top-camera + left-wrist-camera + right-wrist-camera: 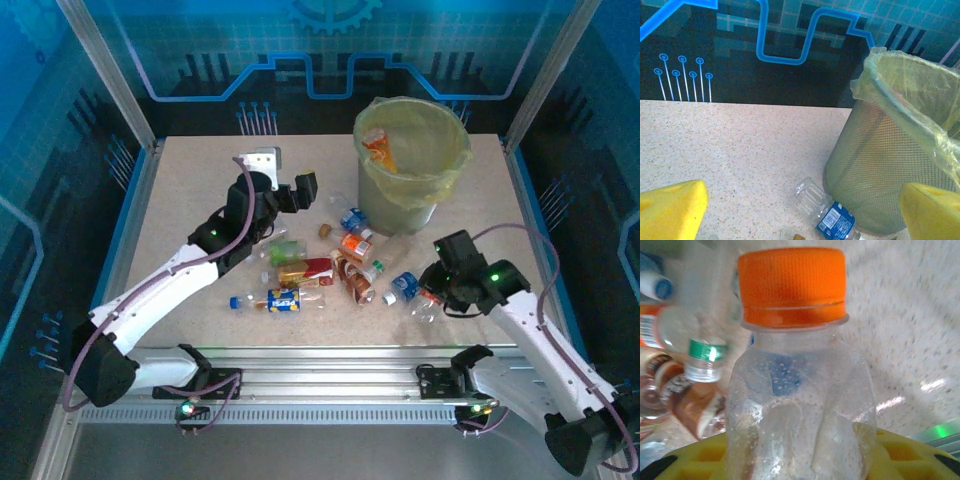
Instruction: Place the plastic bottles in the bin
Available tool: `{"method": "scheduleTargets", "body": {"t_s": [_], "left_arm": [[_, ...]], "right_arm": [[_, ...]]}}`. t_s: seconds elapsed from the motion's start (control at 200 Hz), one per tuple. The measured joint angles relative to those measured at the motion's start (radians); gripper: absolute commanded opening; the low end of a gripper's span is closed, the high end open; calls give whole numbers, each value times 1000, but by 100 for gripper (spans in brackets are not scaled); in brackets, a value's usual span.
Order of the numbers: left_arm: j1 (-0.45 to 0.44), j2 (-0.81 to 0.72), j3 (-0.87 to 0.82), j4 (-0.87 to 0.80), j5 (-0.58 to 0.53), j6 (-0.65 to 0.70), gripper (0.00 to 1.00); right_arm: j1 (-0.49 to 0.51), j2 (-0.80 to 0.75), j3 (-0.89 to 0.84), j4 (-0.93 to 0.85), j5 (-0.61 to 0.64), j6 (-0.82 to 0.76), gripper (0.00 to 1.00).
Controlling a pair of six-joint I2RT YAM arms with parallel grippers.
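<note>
The bin (410,165), lined with a yellow-green bag, stands at the back right of the table and holds an orange-labelled bottle (380,150). Several plastic bottles (300,270) lie in a heap in front of it. My right gripper (428,297) is low at the heap's right end, shut on a clear bottle with an orange cap (795,390), which stands between the yellow fingers (900,450). My left gripper (283,175) hangs open above the table left of the bin (880,170). A blue-labelled bottle (827,212) lies against the bin's foot, well below its yellow fingers (670,210).
A small brown cap (325,230) sits on an orange-labelled bottle in the heap. A bottle with a white cap (403,287) lies just left of my right gripper. An aluminium rail (320,385) runs along the near edge, and blue panels wall in the table.
</note>
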Motion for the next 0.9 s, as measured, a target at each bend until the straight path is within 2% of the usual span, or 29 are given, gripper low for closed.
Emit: {"method": "scheduleTargets", "body": {"t_s": [0.315,0.505,0.901], "left_arm": [[8,-24,-19,-23,-8,-10,99],[9,-34,-27,-43,-8,-26,99],[16,-129,-85,-88,-15,-50,99]], "right_arm": [[-46,126,417,-54,153,-244,34],[-89,244,607,17,148,-386,33],[-120,623,1097,115,118,-637,33]]}}
